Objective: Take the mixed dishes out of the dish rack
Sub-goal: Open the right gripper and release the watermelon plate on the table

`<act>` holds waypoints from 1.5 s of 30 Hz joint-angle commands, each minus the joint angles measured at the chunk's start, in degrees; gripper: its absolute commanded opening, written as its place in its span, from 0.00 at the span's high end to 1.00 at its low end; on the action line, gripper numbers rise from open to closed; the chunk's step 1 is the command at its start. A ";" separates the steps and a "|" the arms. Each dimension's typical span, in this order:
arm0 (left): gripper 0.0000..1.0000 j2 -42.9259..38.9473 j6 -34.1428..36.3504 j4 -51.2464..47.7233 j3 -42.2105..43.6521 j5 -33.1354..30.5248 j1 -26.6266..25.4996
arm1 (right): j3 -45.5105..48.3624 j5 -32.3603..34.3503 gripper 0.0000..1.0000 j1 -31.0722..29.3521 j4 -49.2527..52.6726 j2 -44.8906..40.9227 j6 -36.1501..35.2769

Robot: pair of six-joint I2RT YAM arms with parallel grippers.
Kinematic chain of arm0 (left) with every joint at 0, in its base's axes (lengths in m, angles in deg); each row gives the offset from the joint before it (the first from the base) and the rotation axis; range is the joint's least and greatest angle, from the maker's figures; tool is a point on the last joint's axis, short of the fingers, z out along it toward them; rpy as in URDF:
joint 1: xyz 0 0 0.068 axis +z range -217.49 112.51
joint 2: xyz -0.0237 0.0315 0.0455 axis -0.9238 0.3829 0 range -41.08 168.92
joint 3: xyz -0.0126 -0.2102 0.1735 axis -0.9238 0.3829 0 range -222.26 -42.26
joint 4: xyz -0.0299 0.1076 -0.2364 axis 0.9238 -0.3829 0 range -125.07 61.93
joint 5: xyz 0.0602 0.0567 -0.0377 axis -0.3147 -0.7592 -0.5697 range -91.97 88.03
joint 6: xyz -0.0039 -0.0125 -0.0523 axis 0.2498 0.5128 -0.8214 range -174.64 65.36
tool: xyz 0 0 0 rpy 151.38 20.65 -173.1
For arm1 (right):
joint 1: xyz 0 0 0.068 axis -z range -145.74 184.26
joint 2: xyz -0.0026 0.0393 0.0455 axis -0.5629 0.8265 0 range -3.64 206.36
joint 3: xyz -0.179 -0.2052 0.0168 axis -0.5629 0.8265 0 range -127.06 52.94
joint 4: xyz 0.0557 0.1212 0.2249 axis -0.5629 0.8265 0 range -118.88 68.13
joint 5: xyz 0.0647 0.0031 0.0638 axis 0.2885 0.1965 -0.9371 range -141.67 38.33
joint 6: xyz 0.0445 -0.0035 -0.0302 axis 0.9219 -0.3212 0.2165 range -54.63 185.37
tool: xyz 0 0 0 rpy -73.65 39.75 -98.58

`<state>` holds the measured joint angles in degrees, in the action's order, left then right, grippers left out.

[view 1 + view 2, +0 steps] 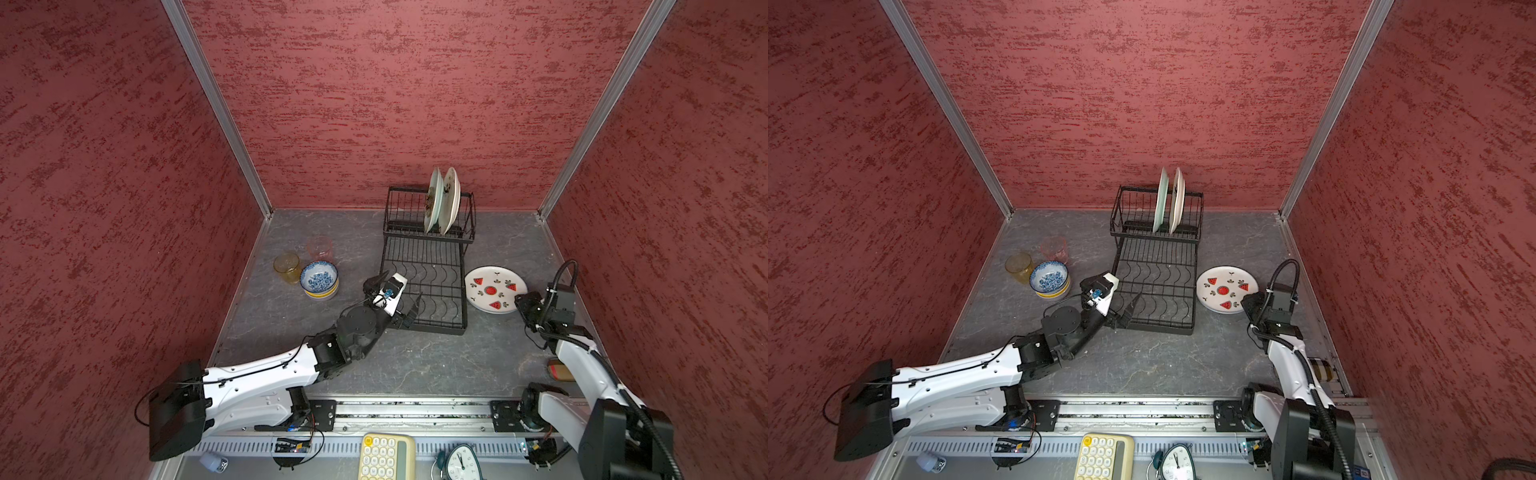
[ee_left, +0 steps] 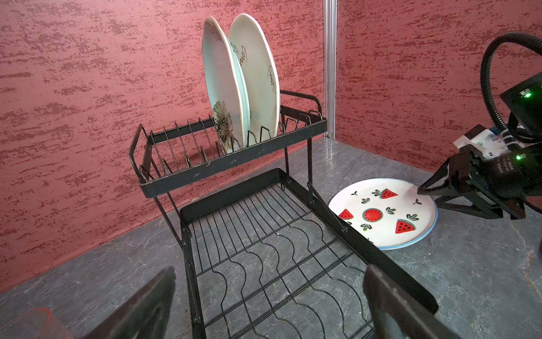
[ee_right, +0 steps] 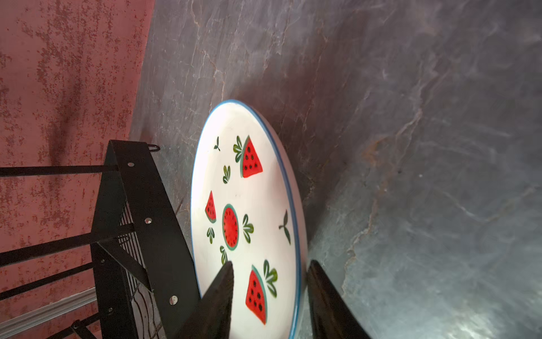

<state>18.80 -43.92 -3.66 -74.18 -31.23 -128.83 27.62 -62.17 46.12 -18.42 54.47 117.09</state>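
**STATUS: RIGHT GRIPPER AT THE WATERMELON PLATE; TWO PLATES IN THE RACK**

**1. Right gripper.** My right gripper (image 3: 272, 264) sits at the rim of the watermelon plate (image 3: 249, 190), on the side nearest my right arm. The jaws stand parted and straddle the rim without clamping it. One finger (image 3: 217, 299) lies over the printed face. The other finger (image 3: 328, 299) lies outside the blue edge line, low against the table (image 1: 415, 365). The plate lies flat and face up on the table, just beside the right rail of the dish rack (image 1: 440, 330). I cannot tell whether plate and rail touch.

**2. Left gripper.** My left gripper (image 2: 271, 273) is spread wide and holds nothing. It hangs at the front left corner of the lower tray (image 2: 228, 192) and points across the grid toward the upper basket (image 2: 234, 164).

**3. Containers.**
- The upper basket holds two plates on edge in its slots, toward the right end. They are the pale green plate (image 2: 223, 88), which has a flower print, and the cream plate (image 2: 261, 76) close beside it.

**4. Table, left of the rack.**
- The blue-white bowl (image 1: 319, 277) sits nested on the yellow bowl (image 1: 322, 294).
- The amber tumbler (image 1: 286, 266) stands upright just beside the bowls.
- The pink tumbler (image 1: 320, 247) stands upright just behind them.
- All of these items are well apart from both grippers.
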 commanded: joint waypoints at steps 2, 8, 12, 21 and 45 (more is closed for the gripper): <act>0.00 -0.29 -0.70 -0.24 -0.60 -0.54 0.28 | -0.69 -0.22 0.55 0.32 -2.30 -0.27 -0.75; 0.01 -0.29 -0.70 -0.32 -0.60 -0.59 0.26 | -0.78 -0.31 0.53 0.32 -2.19 -0.36 -0.78; 0.00 -0.10 -0.70 -0.23 -0.53 -0.56 0.26 | -0.94 -1.04 0.49 0.27 -2.58 -0.15 -1.47; 0.00 0.03 -0.85 -0.30 -0.67 -0.45 0.29 | -1.40 -3.31 0.40 0.33 -3.31 2.62 -3.75; 0.00 0.30 -9.43 -12.74 -10.53 4.41 -1.94 | 0.60 -23.68 0.10 0.33 -10.75 -6.83 -8.83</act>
<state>19.43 -51.09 -13.13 -82.42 -28.34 -130.56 27.56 -80.60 46.12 -25.43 50.29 109.34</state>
